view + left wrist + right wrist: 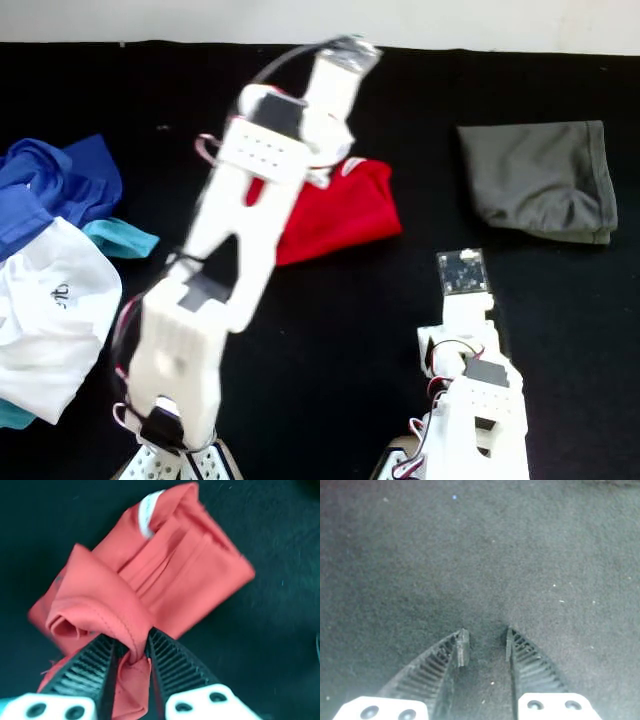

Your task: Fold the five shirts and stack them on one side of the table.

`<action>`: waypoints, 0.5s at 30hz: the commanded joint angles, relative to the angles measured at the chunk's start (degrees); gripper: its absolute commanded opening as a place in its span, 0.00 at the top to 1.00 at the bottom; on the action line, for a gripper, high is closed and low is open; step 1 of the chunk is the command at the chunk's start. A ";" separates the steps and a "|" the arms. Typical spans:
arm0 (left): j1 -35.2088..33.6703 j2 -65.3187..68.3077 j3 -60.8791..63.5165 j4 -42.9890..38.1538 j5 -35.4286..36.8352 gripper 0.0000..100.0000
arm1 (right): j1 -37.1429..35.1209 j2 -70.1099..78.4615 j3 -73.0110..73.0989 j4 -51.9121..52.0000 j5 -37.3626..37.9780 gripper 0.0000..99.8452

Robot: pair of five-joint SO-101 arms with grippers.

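Observation:
A red shirt (345, 215) lies partly folded on the black table (330, 340), just behind the middle. My left gripper (132, 647) is shut on a bunched fold of this red shirt (190, 575), and the pinched cloth rises above the rest. The left arm (250, 230) stretches from the front left edge over to it. A grey shirt (540, 180) lies folded at the back right. Unfolded blue (50, 185), white (50, 310) and teal (120, 238) shirts are heaped at the left edge. My right gripper (484, 647) stands open just above bare black cloth, near the front right.
The right arm (475, 390) sits drawn back at the front right edge. Bare black tabletop runs between the red shirt and the grey one, and along the front centre. A white wall borders the table's far edge.

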 commanded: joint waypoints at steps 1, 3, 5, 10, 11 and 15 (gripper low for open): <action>2.51 7.25 -8.04 -5.45 0.44 0.99 | 1.27 -0.13 0.31 -1.63 -1.76 0.87; 2.68 12.00 -13.41 -7.30 0.44 0.99 | 1.27 -0.13 0.31 -1.54 -1.85 0.87; 3.30 16.04 -18.95 -7.30 0.53 0.99 | 1.27 -0.13 0.31 -1.54 -1.85 0.87; 5.32 22.90 -27.38 -7.47 0.53 0.99 | 1.27 -0.13 0.22 -1.54 -1.93 0.87; 5.67 23.60 -28.44 -7.47 0.53 0.97 | 1.27 -0.13 0.22 -1.54 -1.93 0.87; 6.11 24.48 -29.76 -7.30 2.37 0.84 | 1.27 -0.13 0.22 -1.54 -1.93 0.87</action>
